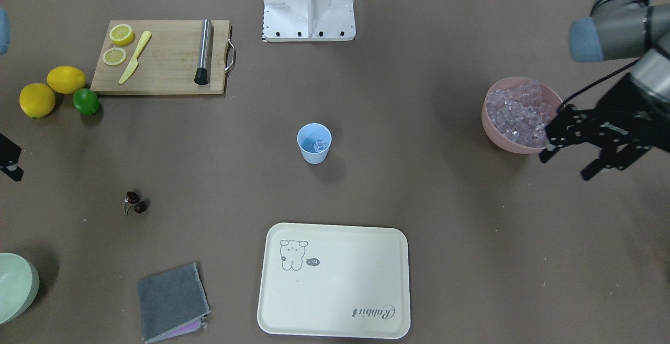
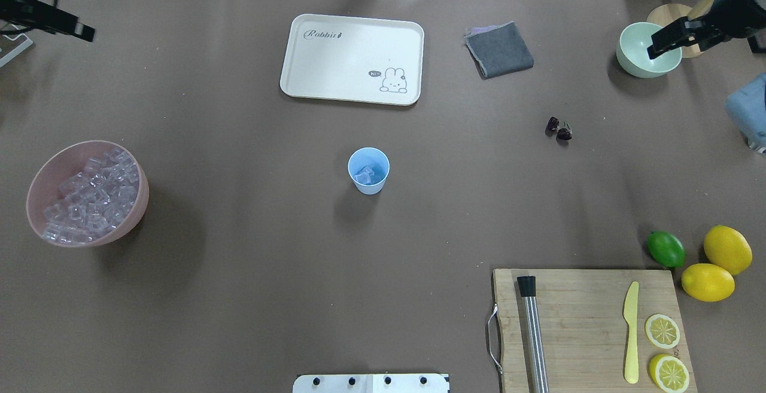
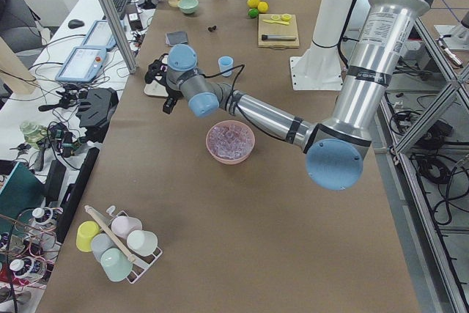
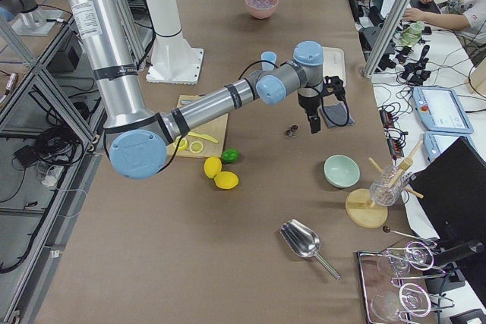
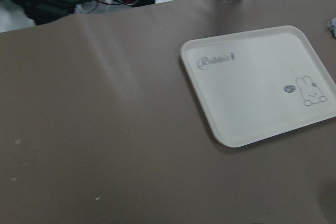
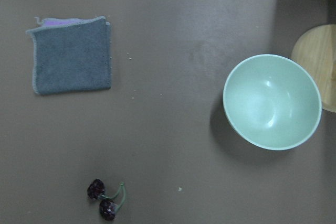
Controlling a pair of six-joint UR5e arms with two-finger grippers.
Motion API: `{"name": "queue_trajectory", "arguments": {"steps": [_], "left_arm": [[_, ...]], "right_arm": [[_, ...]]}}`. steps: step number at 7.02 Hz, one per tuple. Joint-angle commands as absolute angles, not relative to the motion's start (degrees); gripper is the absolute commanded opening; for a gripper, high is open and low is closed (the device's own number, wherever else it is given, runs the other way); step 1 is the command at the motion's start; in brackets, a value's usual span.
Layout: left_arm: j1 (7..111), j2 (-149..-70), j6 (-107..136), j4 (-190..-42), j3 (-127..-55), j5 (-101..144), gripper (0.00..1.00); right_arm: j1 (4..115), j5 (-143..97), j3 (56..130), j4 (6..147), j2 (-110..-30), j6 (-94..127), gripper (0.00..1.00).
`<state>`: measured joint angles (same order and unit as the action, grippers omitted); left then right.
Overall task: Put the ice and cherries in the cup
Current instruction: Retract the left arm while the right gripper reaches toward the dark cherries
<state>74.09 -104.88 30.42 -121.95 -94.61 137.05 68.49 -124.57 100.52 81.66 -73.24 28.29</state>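
The light blue cup (image 1: 314,156) (image 2: 370,186) stands upright mid-table with a few clear ice cubes (image 2: 366,174) inside. More ice (image 1: 518,111) (image 2: 90,195) fills the pink bowl (image 1: 497,137). The dark cherries (image 1: 135,202) (image 2: 558,128) (image 6: 105,198) lie on the table, joined by green stems. My left gripper (image 1: 566,166) hovers open and empty beside the pink bowl, well off the table. My right gripper (image 2: 655,51) hangs high over the pale green bowl (image 2: 634,67), beyond the cherries; its jaws are wide open.
A cream tray (image 2: 353,52) lies beyond the cup, a folded grey cloth (image 2: 499,51) to its right. Near the robot's right sit a wooden board (image 2: 574,321) with knife, lemon slices and a metal rod, plus two lemons and a lime (image 2: 666,248).
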Motion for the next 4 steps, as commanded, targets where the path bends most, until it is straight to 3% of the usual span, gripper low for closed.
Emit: {"name": "queue_trajectory", "arguments": {"steps": [1,4], "left_arm": [[81.3,-102.3,24.1,-118.5,-94.2,143.9,0.96],[81.4,-100.8,23.8,-118.6,-93.0,143.3,0.98]], "right_arm": [[63.3,-121.7,100.2,81.7,-69.6,32.6,1.00],[60.3,-121.3,102.1,81.6,-69.5,36.6,1.00]]}}
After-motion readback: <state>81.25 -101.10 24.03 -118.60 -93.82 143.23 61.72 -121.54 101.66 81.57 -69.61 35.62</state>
